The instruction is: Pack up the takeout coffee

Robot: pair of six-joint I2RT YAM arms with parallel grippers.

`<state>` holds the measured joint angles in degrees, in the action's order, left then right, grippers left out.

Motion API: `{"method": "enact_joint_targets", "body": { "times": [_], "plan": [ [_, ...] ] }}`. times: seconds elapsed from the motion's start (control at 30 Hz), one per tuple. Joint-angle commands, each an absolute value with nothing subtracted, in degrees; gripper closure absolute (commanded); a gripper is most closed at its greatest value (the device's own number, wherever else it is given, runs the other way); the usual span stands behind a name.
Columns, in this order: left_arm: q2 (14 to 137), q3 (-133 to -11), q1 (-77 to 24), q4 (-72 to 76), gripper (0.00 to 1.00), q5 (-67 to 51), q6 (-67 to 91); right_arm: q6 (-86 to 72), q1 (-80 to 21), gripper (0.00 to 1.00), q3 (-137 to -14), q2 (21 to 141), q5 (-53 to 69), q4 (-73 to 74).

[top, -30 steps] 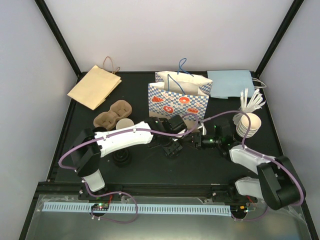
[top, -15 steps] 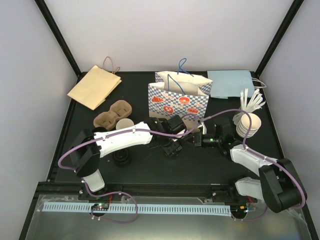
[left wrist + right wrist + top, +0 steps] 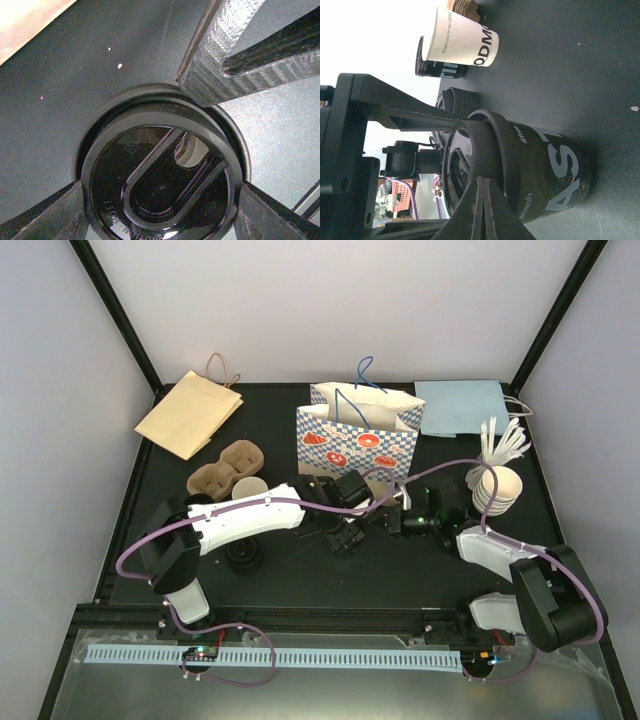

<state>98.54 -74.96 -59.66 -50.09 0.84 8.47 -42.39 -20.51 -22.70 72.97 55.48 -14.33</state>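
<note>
Crowding together at the middle of the black table [image 3: 420, 575], the two arms cover the task's black cup in the overhead view, so it shows only through the wrist cameras. The right wrist view shows this black cup [image 3: 540, 175] standing on the table with pale lettering on its side, the letters cut off by the curve. A black lid [image 3: 160, 175] sits over its mouth; whether it is pressed fully home is hard to judge. The left gripper [image 3: 162, 205] is spread wide, one finger against each side of the lid, and only the finger ends enter its own view. The right gripper [image 3: 482, 182] has its fingers pressed together, nothing visible between them, with the tips resting at the rim where lid meets cup. Around them there are three bags: one checked bag [image 3: 355, 435] standing upright just behind the arms, one brown bag [image 3: 190, 412] lying flat at the far left, and one blue bag [image 3: 462, 405] lying flat at the far right. One cardboard carrier [image 3: 228, 465] lies left of centre, with one white cup [image 3: 250, 487] beside it. A second black cup [image 3: 437, 70] stands close behind the white one, mostly hidden from above by the left arm. One stack of lids [image 3: 243, 555] sits near the left arm, and one stack of pale cups [image 3: 498, 488] stands at the right beside a bundle of white sticks [image 3: 505, 443]; neither stack nor the bundle can be counted.
</note>
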Motion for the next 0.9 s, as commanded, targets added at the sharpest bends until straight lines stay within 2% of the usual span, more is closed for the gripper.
{"method": "enact_joint_targets", "body": {
  "times": [0.0, 0.37, 0.63, 0.87],
  "plan": [
    [105.3, -69.0, -60.5, -55.2, 0.4, -4.5, 7.9, -42.8, -21.2, 0.99, -23.0, 74.7, 56.2, -16.3],
    [105.6, -68.6, -60.5, -54.4, 0.4, -5.4, 8.0, -44.0, -21.6, 0.99, -23.6, 79.6, 54.6, -18.3],
    [105.9, -68.3, -60.5, -53.9, 0.4, -5.8, 8.1, -41.7, -23.4, 0.99, -25.0, 81.5, 52.2, -14.3],
    [106.2, -67.9, -60.6, -53.4, 0.4, -6.0, 8.2, -41.1, -26.4, 0.99, -21.0, 81.7, 48.8, -14.2]
  ]
}}
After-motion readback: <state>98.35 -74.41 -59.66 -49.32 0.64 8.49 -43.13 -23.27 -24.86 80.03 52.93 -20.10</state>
